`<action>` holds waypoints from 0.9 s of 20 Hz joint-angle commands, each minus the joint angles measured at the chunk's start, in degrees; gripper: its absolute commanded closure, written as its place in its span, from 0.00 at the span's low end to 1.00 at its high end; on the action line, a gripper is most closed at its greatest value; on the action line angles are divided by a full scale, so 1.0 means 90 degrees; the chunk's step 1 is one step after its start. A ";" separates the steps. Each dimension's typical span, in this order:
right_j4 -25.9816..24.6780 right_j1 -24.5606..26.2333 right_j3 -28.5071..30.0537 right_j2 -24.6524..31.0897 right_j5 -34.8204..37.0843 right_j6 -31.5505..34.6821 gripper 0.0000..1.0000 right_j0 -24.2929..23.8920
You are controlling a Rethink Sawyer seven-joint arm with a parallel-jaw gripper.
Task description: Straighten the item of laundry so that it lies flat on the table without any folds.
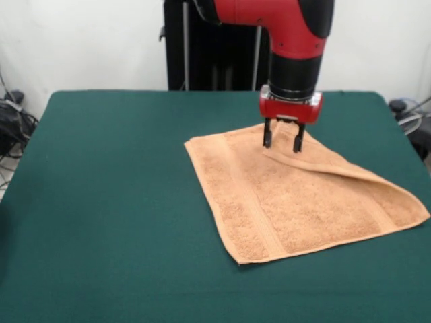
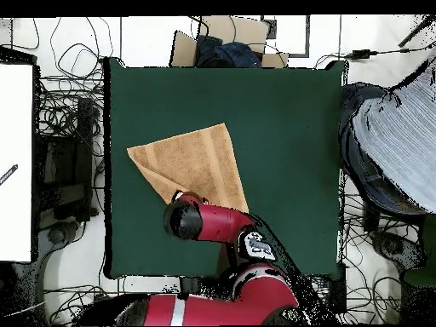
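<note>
Light orange-tan terry-cloth towel (image 1: pixel 296 202) spread right of centre on dark green felt-covered table (image 1: pixel 108 202), far corner doubled over onto itself, hence not yet flat. Red-and-black gripper (image 1: pixel 282 142) lowered onto that folded flap, jaws spread either side, probably to pinch and peel it back.

Table (image 1: pixel 101 202) bare all round towel (image 1: pixel 296 202); only arm (image 1: pixel 289 40) overhangs it.

Red and black arm (image 1: pixel 289 33) reaching down from above, wrist vertical. Gripper (image 1: pixel 283 140) pointing straight down, black fingers (image 1: pixel 267 133) parted with a gap between, tips low near the surface.
</note>
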 commanded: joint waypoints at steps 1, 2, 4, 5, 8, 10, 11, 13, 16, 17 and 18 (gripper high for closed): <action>0.0244 0.0465 -0.0050 0.0120 -0.0554 0.1347 0.00 -0.0190; 0.0216 0.0580 -0.0102 0.0161 -0.0632 0.1325 0.00 -0.0230; 0.0201 0.0624 -0.0108 0.0193 -0.0671 0.1318 0.00 -0.0268; 0.0189 0.0665 -0.0125 0.0224 -0.0704 0.1305 0.00 -0.0298; 0.0177 0.0699 -0.0145 0.0273 -0.0723 0.1263 0.00 -0.0346; 0.0186 0.0745 -0.0162 0.0297 -0.0765 0.1262 0.00 -0.0351; 0.0198 0.0749 -0.0158 0.0279 -0.0793 0.1273 0.00 -0.0326; 0.0216 0.0746 -0.0158 0.0275 -0.0787 0.1267 0.00 -0.0315; 0.0238 0.0713 -0.0158 0.0232 -0.0764 0.1256 0.00 -0.0262; 0.0253 0.0703 -0.0158 0.0188 -0.0788 0.1274 0.00 -0.0218; 0.0259 0.0691 -0.0160 0.0163 -0.0782 0.1273 0.00 -0.0189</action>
